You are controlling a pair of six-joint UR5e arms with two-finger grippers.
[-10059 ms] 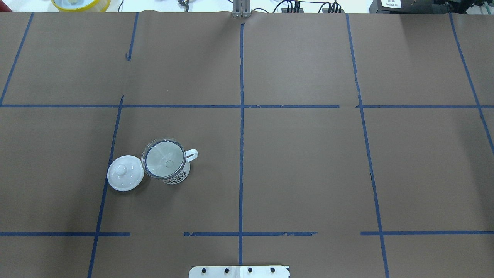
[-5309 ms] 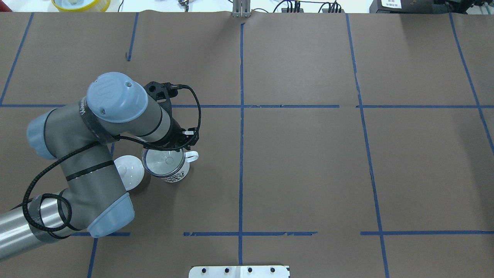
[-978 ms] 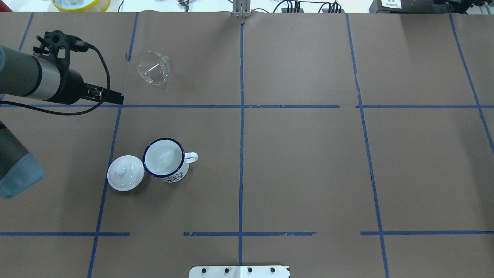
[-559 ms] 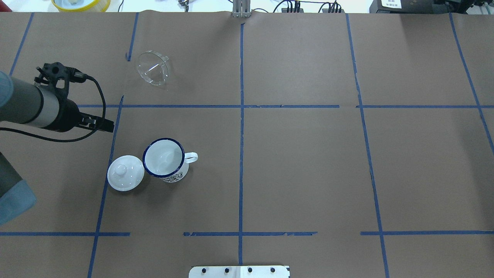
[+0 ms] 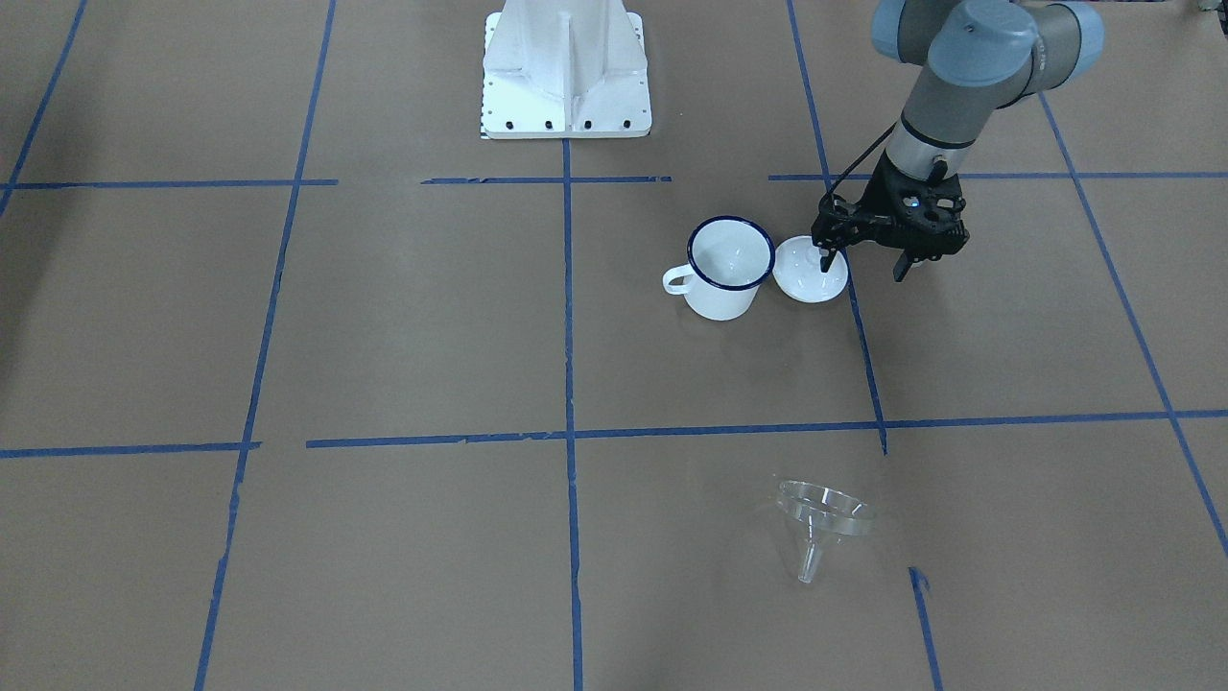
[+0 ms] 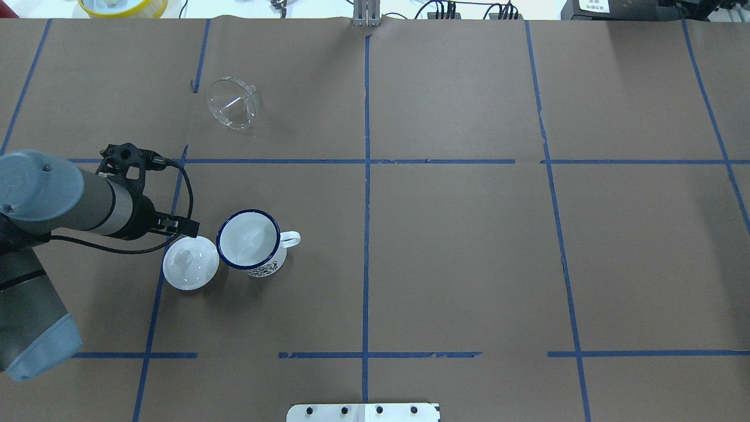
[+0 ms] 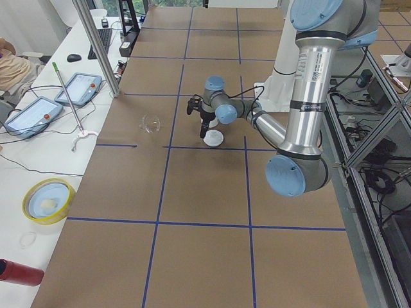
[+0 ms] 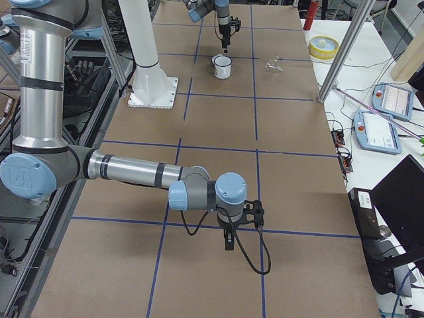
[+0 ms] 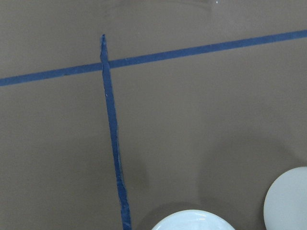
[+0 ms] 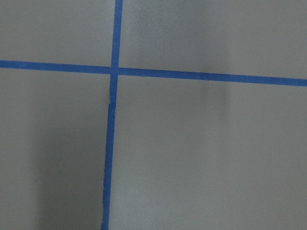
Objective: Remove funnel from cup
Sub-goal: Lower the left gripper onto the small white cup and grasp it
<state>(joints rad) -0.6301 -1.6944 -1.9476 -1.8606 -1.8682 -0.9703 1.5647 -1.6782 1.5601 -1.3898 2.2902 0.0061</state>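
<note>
The clear funnel (image 6: 232, 108) lies on its side on the far left part of the table, apart from everything; it also shows in the front view (image 5: 823, 523). The white cup (image 6: 251, 243) with a dark blue rim stands upright and empty, handle to the right, and shows in the front view (image 5: 729, 264). My left gripper (image 5: 863, 267) is open and empty, hanging just above and beside the white lid (image 6: 190, 264), left of the cup. My right gripper (image 8: 228, 238) is empty, hanging above the table, as the exterior right view shows, but I cannot tell whether it is open or closed.
The white domed lid (image 5: 811, 271) sits against the cup's left side. Blue tape lines cross the brown table cover (image 6: 469, 246). The robot's base plate (image 6: 363, 412) is at the near edge. A yellow bowl (image 6: 123, 6) sits beyond the far edge.
The funnel, earlier in the cup, lies still on the far table. My left arm has swung back from the far left toward the lid and cup, its gripper open.
</note>
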